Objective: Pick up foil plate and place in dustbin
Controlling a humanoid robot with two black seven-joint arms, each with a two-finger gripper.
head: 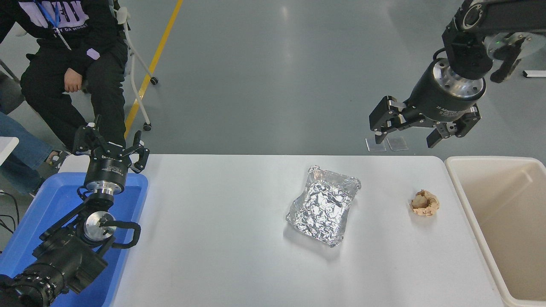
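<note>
Since the foil plate (323,206) is thin, crinkled aluminium, it is likely very light, easily crushed and a little slippery, so a gentle pinch over its raised rim looks like the best hold. It lies on the counter (213,238) below and to the left of the right gripper (410,137), which hangs wide open and empty, with the dustbin (469,204) below to the gripper's right. The left gripper (111,147), also open, is parked over a blue tub (55,200).

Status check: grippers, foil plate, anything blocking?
Right gripper open, high, empty. Left gripper open, parked over blue tub. Foil plate untouched mid-table. Paper lump between plate and dustbin.
</note>
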